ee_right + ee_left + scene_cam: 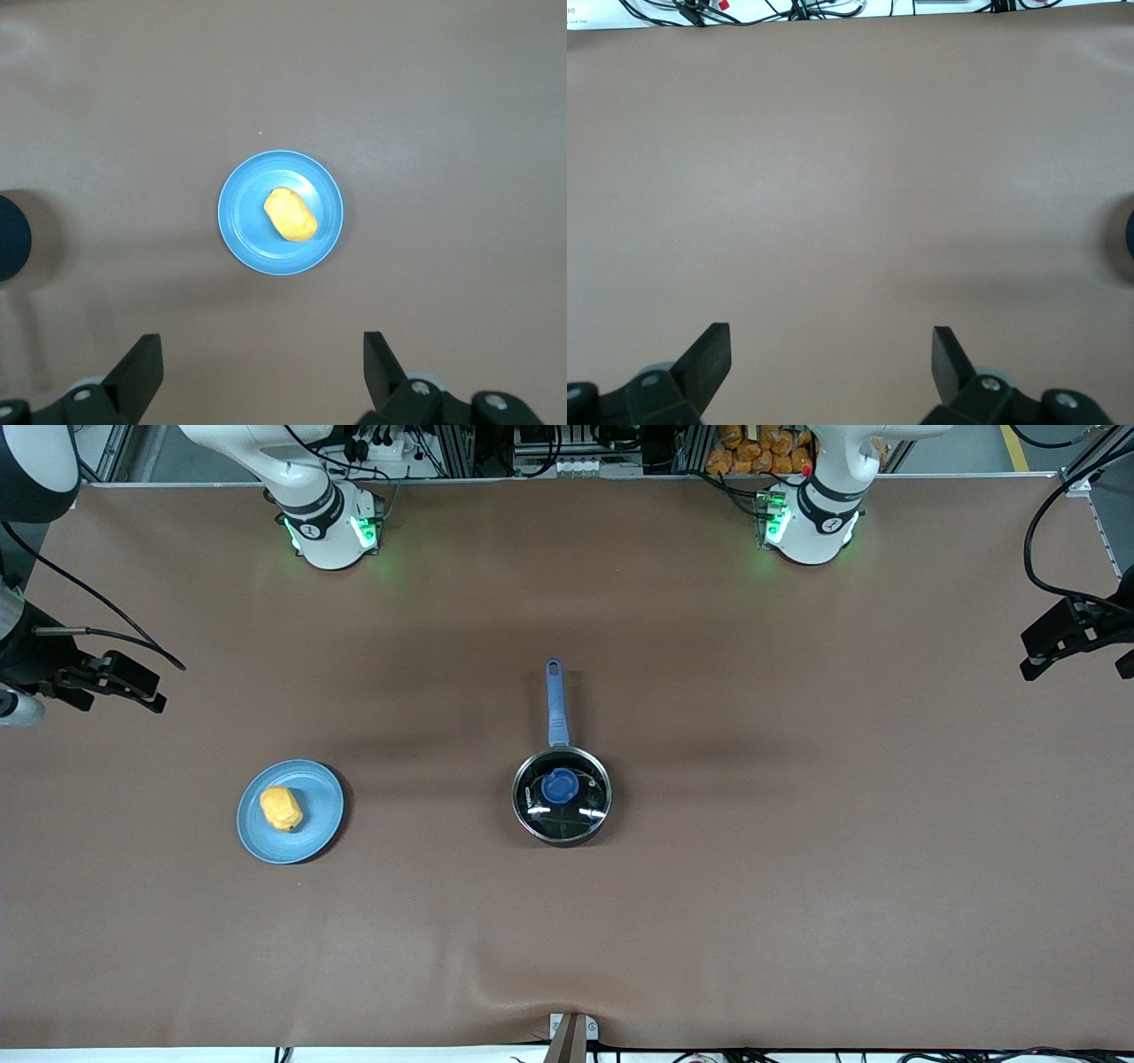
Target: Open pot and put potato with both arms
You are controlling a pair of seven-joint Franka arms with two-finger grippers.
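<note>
The black pot (562,815) stands mid-table, its blue handle (555,704) pointing toward the robots' bases. A glass lid with a blue knob (560,786) rests on it. The yellow-orange potato (281,808) lies on a blue plate (314,828) toward the right arm's end of the table. My right gripper (124,701) is open and empty, high over the table at that end. Its wrist view shows the potato (291,214) on the plate (244,235) far below the open gripper (261,339). My left gripper (1074,664) is open and empty, high over bare table (831,335).
The brown table cover has a raised wrinkle at its edge nearest the front camera (567,992). Cables hang beside both raised arms. The arm bases (328,527) stand along the table's edge farthest from the front camera.
</note>
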